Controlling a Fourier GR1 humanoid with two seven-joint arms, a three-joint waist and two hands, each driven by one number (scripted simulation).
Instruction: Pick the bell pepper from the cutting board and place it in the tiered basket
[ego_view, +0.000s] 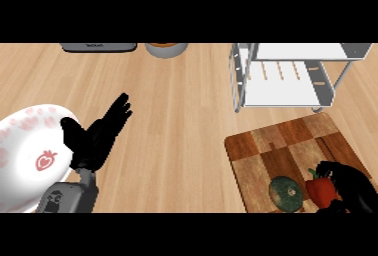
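My right hand (348, 186) is at the lower right, fingers curled round the red bell pepper (320, 190), which sits on the wooden cutting board (277, 145). A dark green round thing (286, 193) lies on the board just left of the pepper. The white tiered basket (286, 75) stands beyond the board, apart from it. My left hand (94, 137) rests open at the left, fingers straight, beside a white plate (26, 150) with pink strawberry marks.

Patchwork wooden cutting board (288, 145) on a matt, pale wood-grain counter (177, 130); far right, a metal-framed tiered basket (291, 75) (white shelves); left, a glossy plate (29, 150).
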